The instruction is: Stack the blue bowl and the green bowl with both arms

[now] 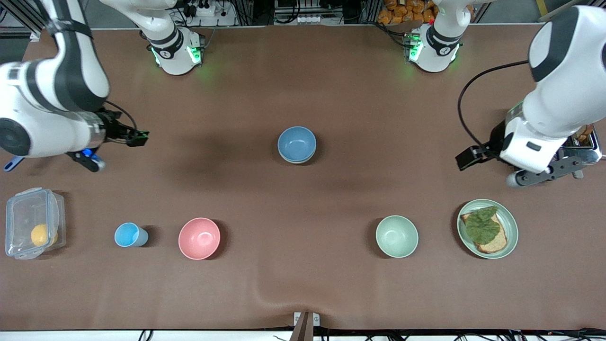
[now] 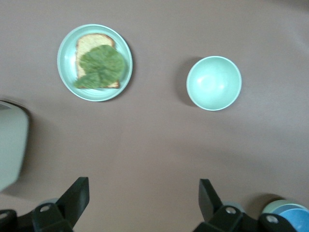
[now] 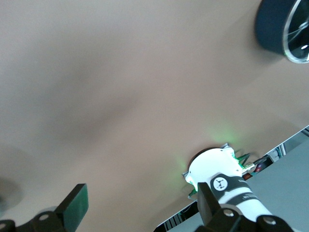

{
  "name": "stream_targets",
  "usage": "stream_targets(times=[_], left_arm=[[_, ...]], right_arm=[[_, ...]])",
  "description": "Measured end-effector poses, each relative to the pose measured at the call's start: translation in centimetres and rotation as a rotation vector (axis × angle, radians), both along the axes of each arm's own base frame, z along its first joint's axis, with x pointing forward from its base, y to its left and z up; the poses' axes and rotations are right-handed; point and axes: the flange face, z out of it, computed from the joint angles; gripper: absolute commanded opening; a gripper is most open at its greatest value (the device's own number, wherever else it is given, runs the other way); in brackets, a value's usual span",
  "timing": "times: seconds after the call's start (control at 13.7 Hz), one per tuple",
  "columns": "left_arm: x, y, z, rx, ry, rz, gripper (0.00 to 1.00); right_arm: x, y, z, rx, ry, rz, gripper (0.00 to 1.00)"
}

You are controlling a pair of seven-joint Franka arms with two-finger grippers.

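Left end effector (image 2: 140, 203) open; blue bowl (image 1: 297, 144) in green bowl (image 1: 289, 159).

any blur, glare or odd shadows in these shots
Front view: sharp and evenly lit, each bowl throwing a short soft shadow, broad arm shadows darkening the table beside the blue bowl. Left wrist view: slightly soft, the green bowl looks washed out. Right wrist view: bare table with diffuse shadows, and green glow from a robot base.
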Motion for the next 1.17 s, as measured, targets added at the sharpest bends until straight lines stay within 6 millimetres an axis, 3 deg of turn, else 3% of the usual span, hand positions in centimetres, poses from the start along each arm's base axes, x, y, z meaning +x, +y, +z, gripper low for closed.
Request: stream_targets(times=[0.22, 0.36, 0.58, 0.87, 1.17], left_arm=[[-2.9, 1.2, 1.6, 0.028, -0.002, -0.051, 1.00], [-4.7, 1.8, 2.1, 0.032, 0.008, -0.097, 1.00], [-5.6, 3.3, 2.5, 0.030, 0.017, -0.133, 1.00], [-5.5, 4.3, 3.4, -0.008, 0.013, -0.150, 1.00], [-6.0, 6.3, 6.2, -0.010, 0.029, -0.230, 1.00]], right_arm=[[1.1, -1.8, 6.2, 0.007, -0.072, -0.003, 1.00], [1.3, -2.4, 9.0, 0.034, -0.104, 0.050, 1.00], [1.3, -3.6, 13.5, 0.049, -0.155, 0.080, 1.00], [0.5, -1.7, 19.6, 0.045, -0.261, 0.124, 1.00], [-1.2, 0.1, 25.0, 0.059, -0.378, 0.212, 1.00]])
